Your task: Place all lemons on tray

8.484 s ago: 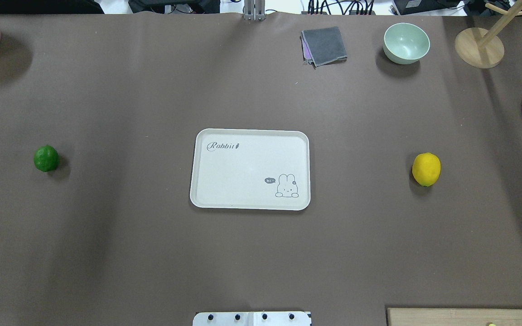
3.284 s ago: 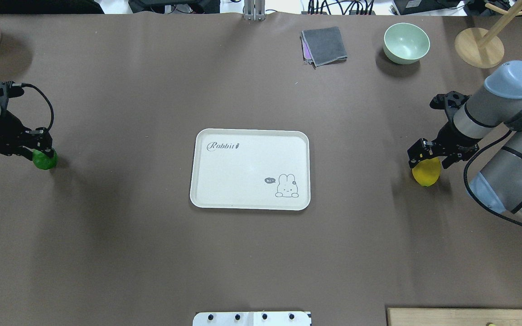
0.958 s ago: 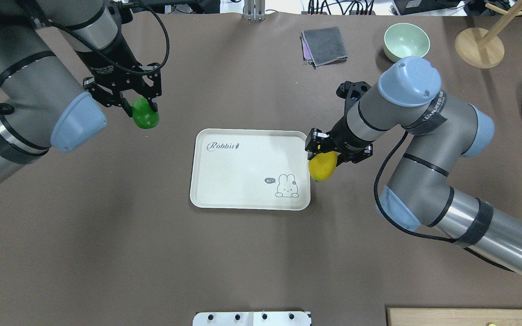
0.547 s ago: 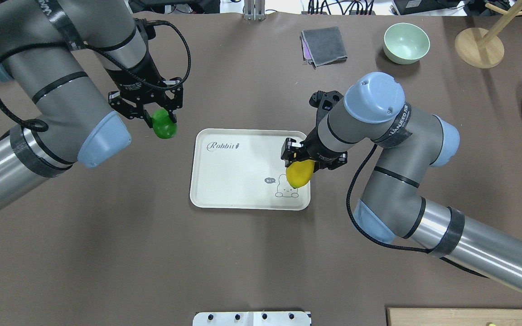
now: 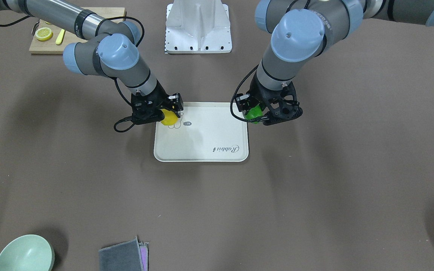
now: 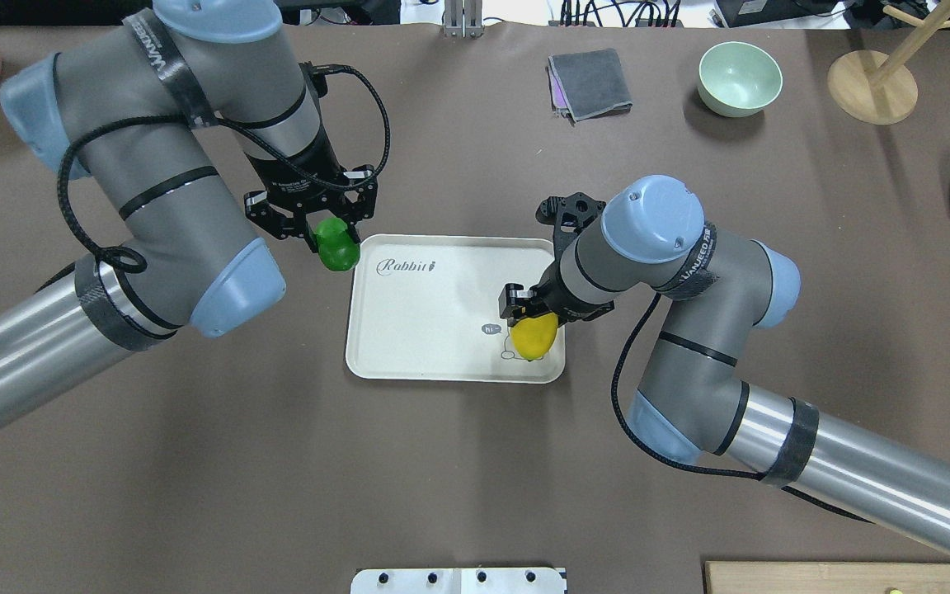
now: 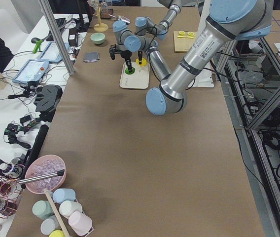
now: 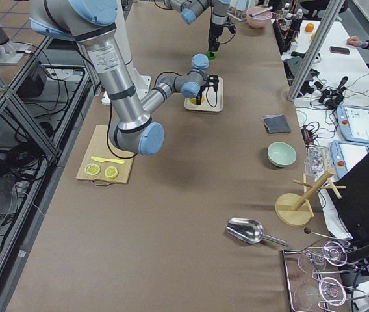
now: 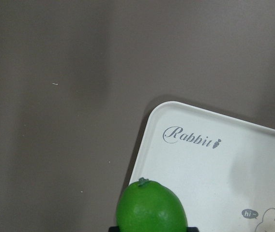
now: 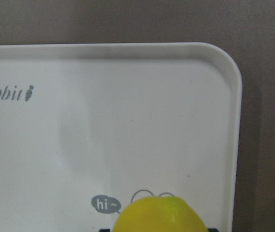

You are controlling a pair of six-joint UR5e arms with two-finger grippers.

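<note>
Front view: your right gripper [image 5: 168, 113] is clamped on the yellow lemon [image 5: 169, 118], over the tray [image 5: 202, 159] corner. Overhead: your left gripper [image 6: 335, 241], closed around the green lemon [image 6: 337, 251], is at the opposite rim. Left wrist: the lemon straddles the rim; probably carry it inward.

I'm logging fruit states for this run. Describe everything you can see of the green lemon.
The green lemon is a smooth, glossy, dark-green oval with a small stem nub at its tip, lime-like. The left gripper is shut on its sides, apparently holding it off the table, by the tray's left rim near the "Rabbit" script. Nothing else touches it.
</note>
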